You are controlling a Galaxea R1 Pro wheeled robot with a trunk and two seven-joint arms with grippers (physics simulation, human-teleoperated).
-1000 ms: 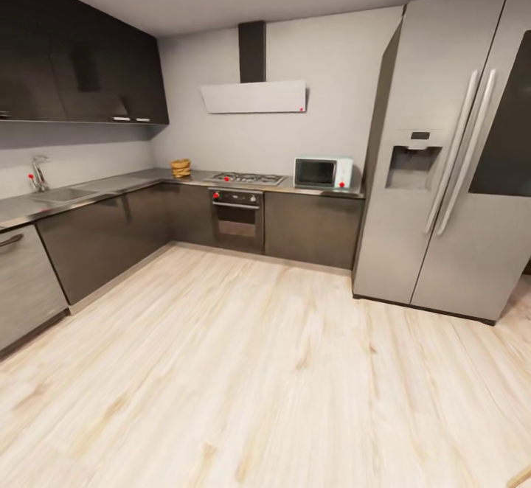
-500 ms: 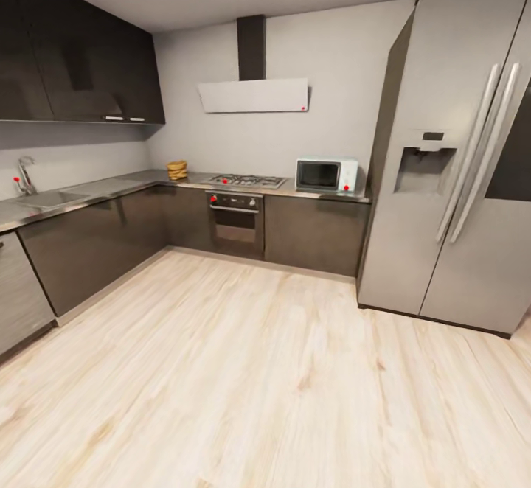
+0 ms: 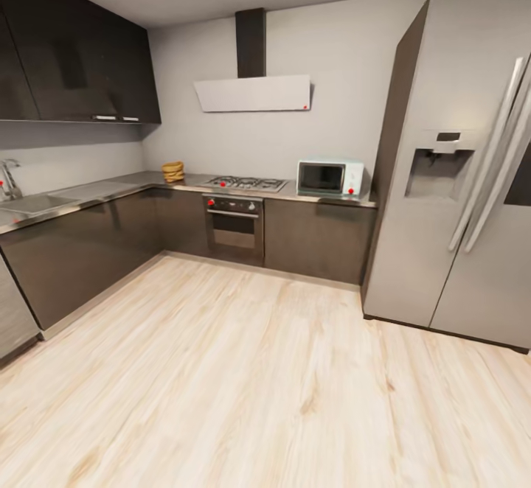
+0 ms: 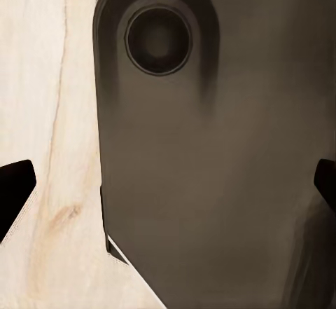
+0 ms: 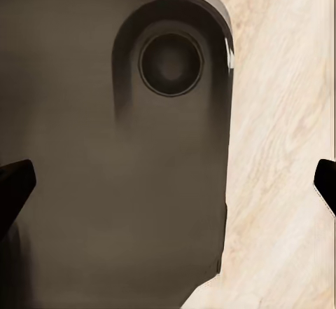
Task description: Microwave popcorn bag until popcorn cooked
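While the small mustard-yellow popcorn bag point(image 3: 173, 170) sits on the long grey table point(image 3: 110, 187) and the pale blue-white microwave point(image 3: 330, 178) stands shut, nothing is done; both jaws gape empty.

The popcorn bag point(image 3: 173, 171), far off on the countertop point(image 3: 110, 188) near its back corner, is too small to show its label or contents. The microwave point(image 3: 330, 178), at the countertop's right end, has knobs too small to make out. The fridge point(image 3: 457, 178) is cut by the right edge, the sink point(image 3: 29, 202) and tap point(image 3: 9, 178) by the left. In each wrist view only dark fingertips point(image 4: 14, 190) point(image 5: 14, 186) poke in from the edges, spread wide, and a dark body of the robot point(image 4: 210, 155) point(image 5: 112, 155) hides much of the wooden floor point(image 4: 49, 113).
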